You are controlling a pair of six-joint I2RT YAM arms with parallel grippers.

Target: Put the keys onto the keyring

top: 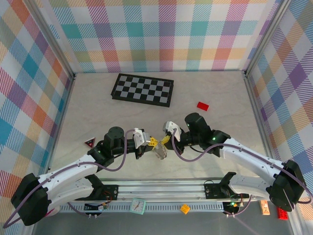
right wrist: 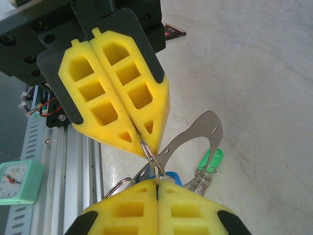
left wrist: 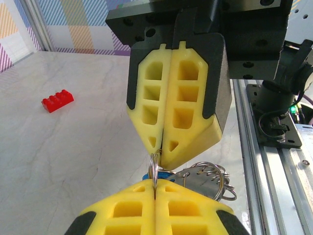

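**A:** Where is the keyring [right wrist: 152, 157] just now?

**B:** It is up off the table [top: 98, 112], midway between our two arms. Its thin wire runs straight from one pair of yellow tips to the other. The blue key [right wrist: 171, 177] sits tight against it, just beside our right tips. The green key [right wrist: 213, 159] hangs a little further out, under a flat grey metal loop [right wrist: 208, 128] in the same bunch. We cannot tell whether either key is threaded on.

**A:** And the pincers?

**B:** Our left gripper [left wrist: 155, 184] is pressed together on the wire, and so is our right gripper [right wrist: 157, 182]. They face each other tip to tip, almost touching.

**A:** So what does the step ask of us?

**B:** We judge that we are about to work the wire open, or feed a key along it. We should let one side be the anchor and move the other only slightly. We should twist rather than pull, because wire this thin could slip out of soft pads. The bunch should hang free above the table so nothing snags. The blue head is half hidden by our tips, so we should check it from both wrist views.
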